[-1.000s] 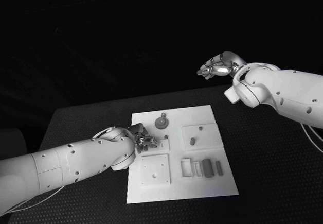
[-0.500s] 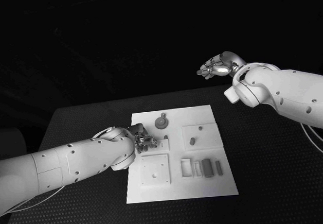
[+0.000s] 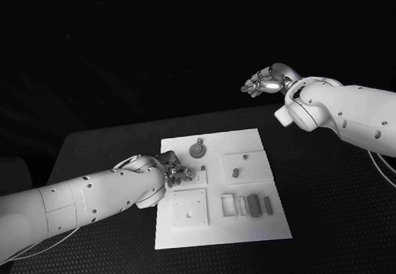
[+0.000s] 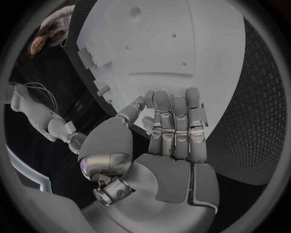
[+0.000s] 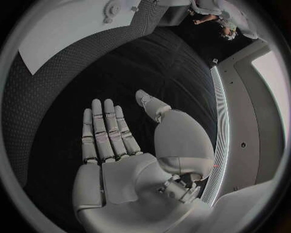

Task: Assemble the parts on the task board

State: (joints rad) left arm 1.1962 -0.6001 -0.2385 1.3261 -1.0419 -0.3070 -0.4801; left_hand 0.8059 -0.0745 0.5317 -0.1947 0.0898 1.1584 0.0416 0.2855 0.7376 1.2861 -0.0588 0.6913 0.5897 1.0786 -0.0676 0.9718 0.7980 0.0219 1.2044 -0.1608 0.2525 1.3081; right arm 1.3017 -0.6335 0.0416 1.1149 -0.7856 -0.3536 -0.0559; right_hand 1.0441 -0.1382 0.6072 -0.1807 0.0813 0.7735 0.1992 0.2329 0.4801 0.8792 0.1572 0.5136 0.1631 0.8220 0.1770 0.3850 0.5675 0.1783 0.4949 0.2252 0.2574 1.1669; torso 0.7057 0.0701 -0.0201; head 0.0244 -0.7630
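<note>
The white task board lies in the middle of the black table. On it are a round grey part at the far end, a small peg-like part in a square plate, and several upright grey parts near the right edge. My left hand hovers at the board's left edge; in the left wrist view this hand has bent fingers over the board and holds nothing. My right hand is raised far beyond the board's right corner, and in the right wrist view it is flat and empty.
A square plate with a small centre hole and a rectangular frame sit on the board's near half. Black table surface surrounds the board on all sides. The board's corner appears far from my right hand.
</note>
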